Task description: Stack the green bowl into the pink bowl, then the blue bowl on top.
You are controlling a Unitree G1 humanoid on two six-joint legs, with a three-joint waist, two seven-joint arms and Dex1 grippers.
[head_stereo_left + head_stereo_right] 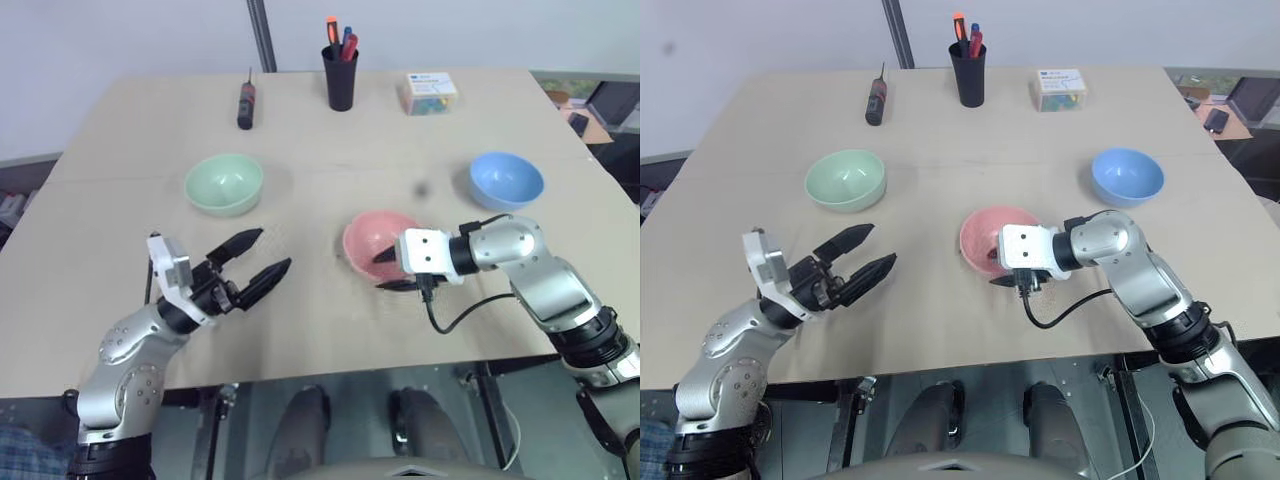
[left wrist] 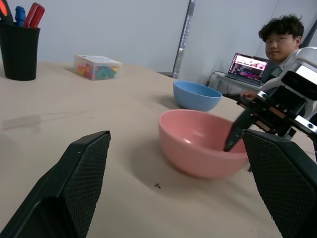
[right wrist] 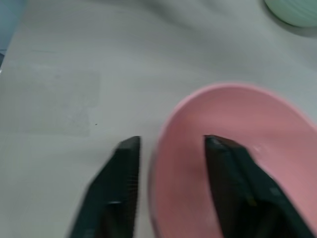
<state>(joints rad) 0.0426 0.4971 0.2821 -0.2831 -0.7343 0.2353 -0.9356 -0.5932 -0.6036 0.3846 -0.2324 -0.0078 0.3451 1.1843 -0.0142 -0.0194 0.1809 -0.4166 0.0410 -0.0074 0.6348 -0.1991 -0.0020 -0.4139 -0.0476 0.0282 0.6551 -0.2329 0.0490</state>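
Bowls still unstacked on the table

Your right gripper point(image 3: 171, 144) straddles the pink bowl's point(image 1: 372, 238) rim at frame centre, fingers apart, not clamped. Your left gripper point(image 1: 262, 253) hovers open at lower left. Green bowl point(image 1: 224, 183) sits upper left, blue bowl point(image 1: 506, 180) upper right.

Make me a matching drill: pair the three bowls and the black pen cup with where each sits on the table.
1. green bowl
2. pink bowl
3. blue bowl
4. black pen cup

a. far edge, middle
b. between the right gripper fingers, rim straddled
c. right side, alone
d. left side, beyond the left gripper

Pairs: 1-d, 2-b, 3-c, 4-a
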